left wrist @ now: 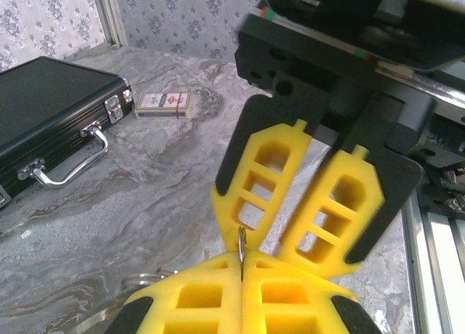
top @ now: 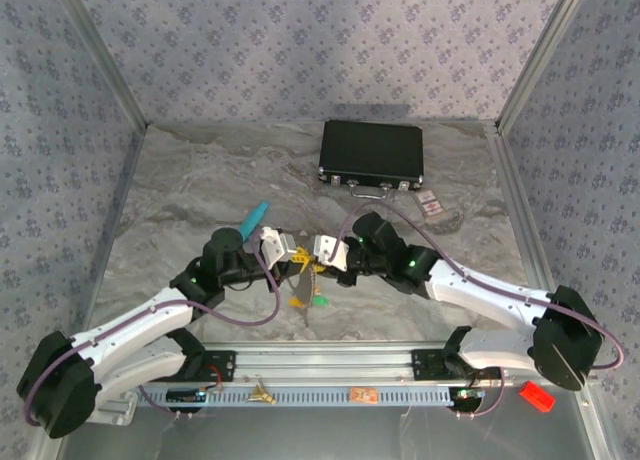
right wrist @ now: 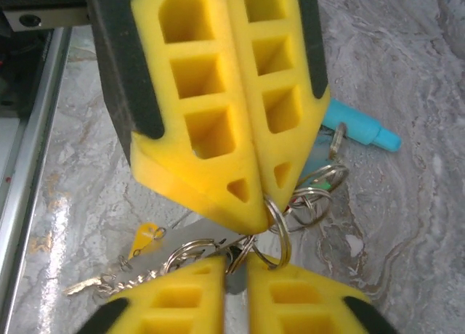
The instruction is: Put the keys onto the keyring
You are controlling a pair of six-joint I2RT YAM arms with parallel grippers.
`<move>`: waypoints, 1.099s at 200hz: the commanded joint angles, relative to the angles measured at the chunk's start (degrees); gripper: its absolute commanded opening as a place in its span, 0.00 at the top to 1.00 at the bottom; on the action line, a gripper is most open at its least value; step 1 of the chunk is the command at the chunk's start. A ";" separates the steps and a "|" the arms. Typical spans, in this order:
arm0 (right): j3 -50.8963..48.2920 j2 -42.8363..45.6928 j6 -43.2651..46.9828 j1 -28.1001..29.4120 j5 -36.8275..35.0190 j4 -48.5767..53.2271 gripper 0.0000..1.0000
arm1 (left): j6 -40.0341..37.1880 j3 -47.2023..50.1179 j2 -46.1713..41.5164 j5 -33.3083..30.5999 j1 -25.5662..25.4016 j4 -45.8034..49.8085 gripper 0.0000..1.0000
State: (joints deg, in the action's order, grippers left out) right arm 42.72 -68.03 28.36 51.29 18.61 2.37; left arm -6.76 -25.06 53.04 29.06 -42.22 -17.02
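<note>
A grey marbled table [top: 200,180] set inside patterned walls carries the work, with a black case [top: 371,152] lying well behind both claws. The left claw [left wrist: 242,265] has its yellow jaws pressed together on a thin edge of silver wire. This is the keyring [right wrist: 280,232], which pokes out at the claw's tips. Held up off the table like this, the ring presumably acts as a steady target, with its loop left free for threading. The keys [right wrist: 86,284] and a green tag [top: 320,301] trail on their chain just beneath the spot where the two claws meet. A teal tube [right wrist: 361,128] lies behind the left claw's wrist, apart from the grip. The right claw [right wrist: 236,272] faces the left one tip to tip, its jaws a narrow slot apart with a bit of grey metal in the slot. Whether it actually clamps that metal I cannot tell. Its head-on stance suggests it is there to work a key or the ring's opening against the firm hold opposite. A loose brass key [top: 263,393] lies on the rail [top: 330,360], well to the near side of both claws, so I judge the job unfinished.
</note>
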 commanded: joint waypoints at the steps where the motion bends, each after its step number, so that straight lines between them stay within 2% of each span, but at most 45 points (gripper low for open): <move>1: -1.62 2.68 0.05 -0.32 -2.99 -2.47 0.75 | 0.22 -0.32 -0.96 -0.18 -0.45 -4.11 1.00; 29: -4.24 4.76 -2.91 -2.47 -2.50 -4.16 0.68 | -1.05 0.22 -1.55 1.30 -0.46 -4.01 1.00; 61: -6.11 5.56 -5.22 -2.78 -0.23 -5.31 0.65 | -1.02 1.48 -2.40 2.78 -0.24 -5.51 1.00; 120: -8.53 4.02 -8.81 -2.78 5.94 -9.75 0.63 | 0.96 1.94 -2.41 3.37 -0.02 -8.04 1.00; 220: -8.79 -0.74 -9.67 -2.84 7.21 -15.60 0.63 | 2.35 1.48 -2.51 5.75 0.01 -8.86 1.00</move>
State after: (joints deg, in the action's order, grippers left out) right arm 34.35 -68.03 20.10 48.62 24.23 -10.48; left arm -5.76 -23.14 51.75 32.23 -42.39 -20.88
